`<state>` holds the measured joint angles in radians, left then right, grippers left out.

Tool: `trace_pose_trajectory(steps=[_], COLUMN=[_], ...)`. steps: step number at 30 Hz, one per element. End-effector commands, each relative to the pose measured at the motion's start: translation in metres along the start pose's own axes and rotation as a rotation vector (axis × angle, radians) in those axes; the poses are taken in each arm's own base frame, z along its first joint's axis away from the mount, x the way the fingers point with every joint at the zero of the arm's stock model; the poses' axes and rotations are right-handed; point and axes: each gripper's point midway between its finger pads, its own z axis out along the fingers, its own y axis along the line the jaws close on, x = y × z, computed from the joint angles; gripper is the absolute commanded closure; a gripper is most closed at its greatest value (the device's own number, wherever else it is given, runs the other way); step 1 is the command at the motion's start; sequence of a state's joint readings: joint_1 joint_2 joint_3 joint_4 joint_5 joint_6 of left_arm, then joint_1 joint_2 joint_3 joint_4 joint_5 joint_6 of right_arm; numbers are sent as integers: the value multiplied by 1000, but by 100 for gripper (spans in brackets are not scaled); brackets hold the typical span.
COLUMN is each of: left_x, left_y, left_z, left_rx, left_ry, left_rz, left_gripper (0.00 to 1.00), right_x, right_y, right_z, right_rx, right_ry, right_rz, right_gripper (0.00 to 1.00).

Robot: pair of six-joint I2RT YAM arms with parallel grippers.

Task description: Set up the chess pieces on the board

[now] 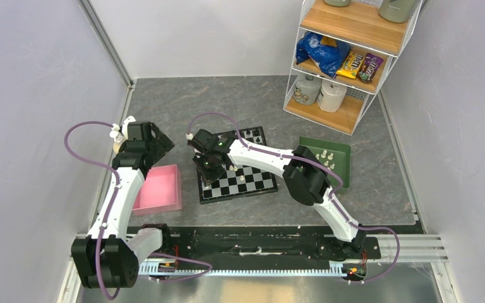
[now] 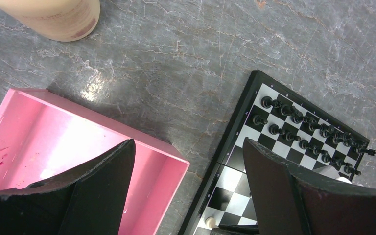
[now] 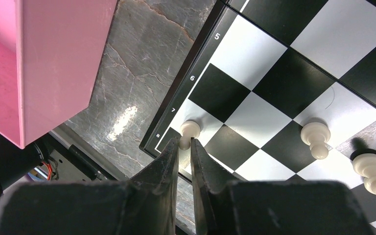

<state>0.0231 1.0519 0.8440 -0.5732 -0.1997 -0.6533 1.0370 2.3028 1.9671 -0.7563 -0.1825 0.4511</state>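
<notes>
The right gripper (image 3: 185, 147) has its fingers pressed almost together, and a cream piece (image 3: 190, 129) is pinched between the tips. The piece sits at the board (image 3: 247, 54) corner beside the printed 7 and 8. To do this step well, the base should probably sit flat and centred in its square before the fingers part. The fingers should then lift straight up, because a sideways drag could topple so light a figure. Other cream pieces (image 3: 315, 138) stand a few squares away, so the gripper has room to work.

The piece looks like smooth turned plastic, with a ball head over a flared foot. The board is glossy, with crisp black and white checks inside a thin black border. The black pieces (image 2: 298, 127) stand ranked along the far side, and more cream ones wait in the green tray (image 1: 339, 175).

The left gripper (image 2: 188, 147) is spread wide and holds nothing. It hangs over the rim of the glossy pink tray (image 2: 39, 132) and the grey, marble-veined table (image 2: 176, 58).
</notes>
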Motion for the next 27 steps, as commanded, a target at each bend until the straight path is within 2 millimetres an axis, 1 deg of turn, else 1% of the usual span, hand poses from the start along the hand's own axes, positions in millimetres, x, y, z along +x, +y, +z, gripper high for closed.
trace_pose_trajectory(steps=[1, 4, 6, 11, 13, 17, 19, 23, 25, 27], left_x=[-8, -8, -8, -8, -8, -9, -10, -11, -11, -11], left_y=[-5, -5, -5, -5, -6, -6, -7, -8, -8, -8], left_z=[-2, -2, -2, -1, -1, -2, -3, -4, -5, -4], left_rx=[26, 26, 26, 26, 27, 29, 33, 39, 40, 41], left_ry=[-31, -30, -30, -26, -26, -31, -31, -37, -36, -35], left_rz=[1, 3, 1, 2, 3, 1, 3, 0, 0, -1], left_gripper=[13, 13, 13, 13, 13, 13, 13, 13, 13, 13], right_x=[-21, -21, -21, -23, -26, -42, -50, -64, -68, -67], right_y=[11, 11, 11, 13, 13, 9, 3, -17, -28, -41], right_z=[-8, -8, -9, -12, -18, -41, -54, -74, -77, -72], right_rx=[-21, -22, -22, -27, -23, -6, 1, 39, 53, 72], right_ry=[-67, -67, -67, -74, -88, -150, -184, -249, -258, -242], right_rz=[-29, -31, -32, -37, -40, -38, -24, 16, 44, 77], right_gripper=[79, 77, 73, 69, 69, 68, 68, 66, 63, 63])
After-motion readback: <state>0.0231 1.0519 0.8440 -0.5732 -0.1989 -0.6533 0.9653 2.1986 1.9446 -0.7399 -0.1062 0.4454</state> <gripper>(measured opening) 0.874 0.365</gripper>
